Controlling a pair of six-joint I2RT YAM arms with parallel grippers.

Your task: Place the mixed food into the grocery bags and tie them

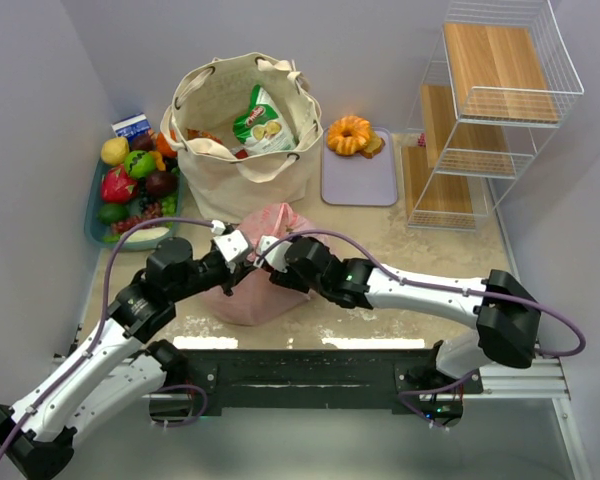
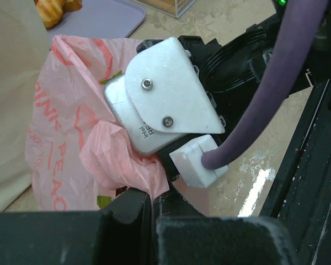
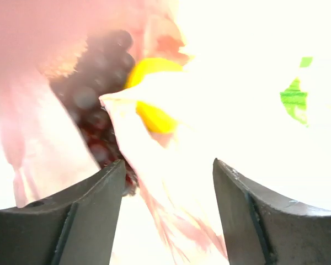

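As the thin pink plastic bag point(image 1: 263, 285) sits just before the cream canvas tote point(image 1: 225, 165), tying seems in hand: the left gripper point(image 2: 153, 201) pinches its bunched film, while the right gripper point(image 3: 168, 182) gapes around a fold and should clamp next.

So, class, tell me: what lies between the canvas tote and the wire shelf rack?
A lilac tray holding the orange ring cake, plain in the top view.
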